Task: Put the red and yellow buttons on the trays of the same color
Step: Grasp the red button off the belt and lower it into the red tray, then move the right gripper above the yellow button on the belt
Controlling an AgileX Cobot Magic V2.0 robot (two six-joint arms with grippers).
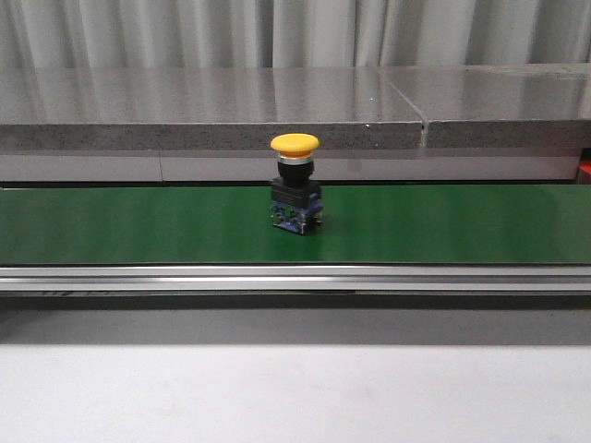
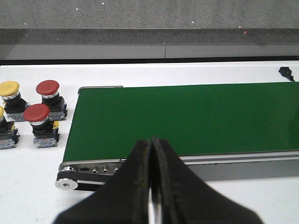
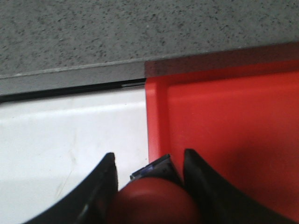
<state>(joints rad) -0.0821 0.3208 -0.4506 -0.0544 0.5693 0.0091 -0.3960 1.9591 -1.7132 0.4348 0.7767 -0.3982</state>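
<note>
One yellow button [image 1: 295,182] rides the belt [image 1: 138,224]; beside it wait two red buttons [image 2: 47,94], perhaps two yellow. Left pincer [image 2: 151,154] pressed together, empty; right pincer [image 3: 148,169] clamped on a red button [image 3: 152,205] over the red tray [image 3: 224,130].

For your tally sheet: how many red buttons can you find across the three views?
3. Two red buttons stand on the white table beside the conveyor's end; a third sits in the right gripper at the red tray. Others may be hidden.

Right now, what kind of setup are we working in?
Likely a lab or factory-style sorting bench, not a home. A green conveyor belt carries a yellow button, more industrial push buttons wait beside its end, and the right gripper holds a red button at a red tray.
</note>
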